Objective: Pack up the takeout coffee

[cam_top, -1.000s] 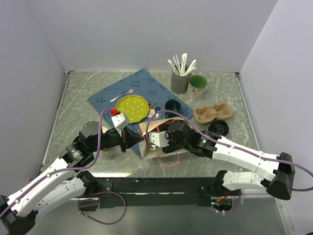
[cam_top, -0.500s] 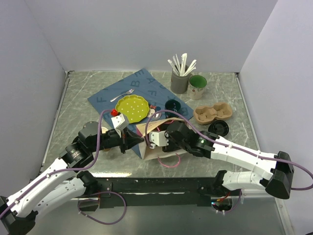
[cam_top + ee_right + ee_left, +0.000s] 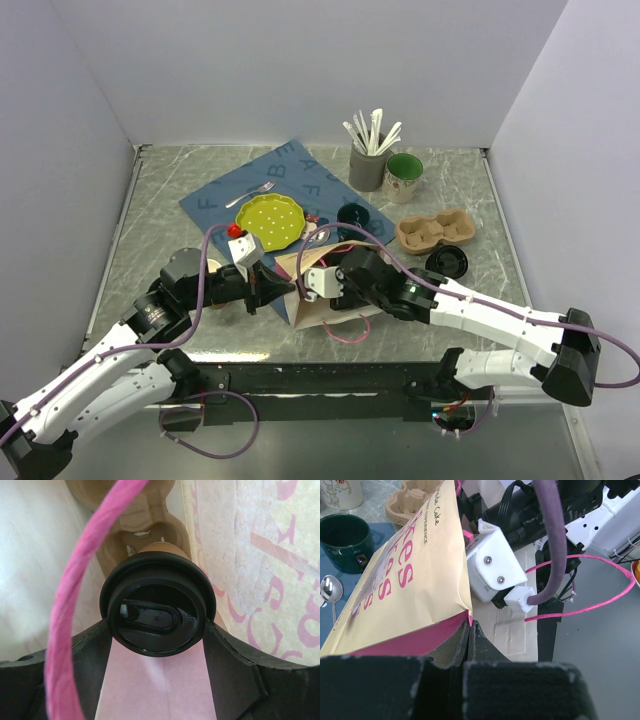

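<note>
1. Right gripper [image 3: 157, 626]: clenched on the takeout coffee [image 3: 157, 611]. One finger presses each side of the cup just under the black lid, and the lid faces my wrist camera. The cup is seated squarely between the pads with no visible tilt.

2. Location of the cup: between my right fingers, inside the mouth of the paper bag [image 3: 405, 580]. Bag walls rise close on both sides of the fingers. The pink handle [image 3: 82, 585] loops across in front of my left-hand finger, near the lid. I cannot tell whether it touches.

3. Ahead of the right fingers, past the cup, lies a moulded pulp carrier [image 3: 145, 520]. It appears to sit deeper in the bag, but I cannot confirm this.

4. Left gripper [image 3: 469, 634]: closed on the bag's rim, pinching a corner of the paper directly at the fingertips. Judgement: this grip keeps the mouth spread and stops the bag sliding while the other arm enters.

5. From above, both grippers meet at the bag, my right wrist buried in its opening.

6. Judgement: insertion is under way and release is not yet done. The cup needs a level seat, possibly a carrier well, before I let go. Risks are the handle snagging the lid and the cup tipping.
</note>
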`<action>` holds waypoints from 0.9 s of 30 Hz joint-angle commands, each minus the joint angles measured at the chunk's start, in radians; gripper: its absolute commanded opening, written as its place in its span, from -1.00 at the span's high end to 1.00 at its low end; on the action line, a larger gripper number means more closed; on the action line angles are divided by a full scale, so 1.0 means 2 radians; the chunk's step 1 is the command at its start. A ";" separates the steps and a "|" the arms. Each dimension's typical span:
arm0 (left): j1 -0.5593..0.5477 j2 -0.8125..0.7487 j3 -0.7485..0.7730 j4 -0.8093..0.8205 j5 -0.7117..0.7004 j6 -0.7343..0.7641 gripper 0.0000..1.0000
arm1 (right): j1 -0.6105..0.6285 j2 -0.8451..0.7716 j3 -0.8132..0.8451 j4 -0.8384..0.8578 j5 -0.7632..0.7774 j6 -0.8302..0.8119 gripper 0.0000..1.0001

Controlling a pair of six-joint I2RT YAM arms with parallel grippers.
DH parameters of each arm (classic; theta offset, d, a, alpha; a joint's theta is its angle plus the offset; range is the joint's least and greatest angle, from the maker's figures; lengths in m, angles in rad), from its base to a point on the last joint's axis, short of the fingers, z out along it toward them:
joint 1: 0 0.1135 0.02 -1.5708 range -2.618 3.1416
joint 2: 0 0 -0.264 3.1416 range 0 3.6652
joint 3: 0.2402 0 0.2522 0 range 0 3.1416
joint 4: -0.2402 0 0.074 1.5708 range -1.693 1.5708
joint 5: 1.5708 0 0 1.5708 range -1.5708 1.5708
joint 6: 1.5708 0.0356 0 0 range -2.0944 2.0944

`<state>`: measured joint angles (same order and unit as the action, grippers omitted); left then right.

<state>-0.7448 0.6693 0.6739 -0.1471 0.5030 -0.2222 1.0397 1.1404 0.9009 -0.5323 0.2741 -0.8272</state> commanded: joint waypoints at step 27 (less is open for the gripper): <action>0.000 -0.013 0.013 0.000 0.028 0.013 0.98 | -0.003 0.017 -0.002 0.058 -0.025 0.053 0.22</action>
<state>-0.7444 0.6579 0.6739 -0.1482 0.5098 -0.2180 1.0401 1.1698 0.8955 -0.4751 0.2333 -0.7666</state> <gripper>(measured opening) 0.018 0.755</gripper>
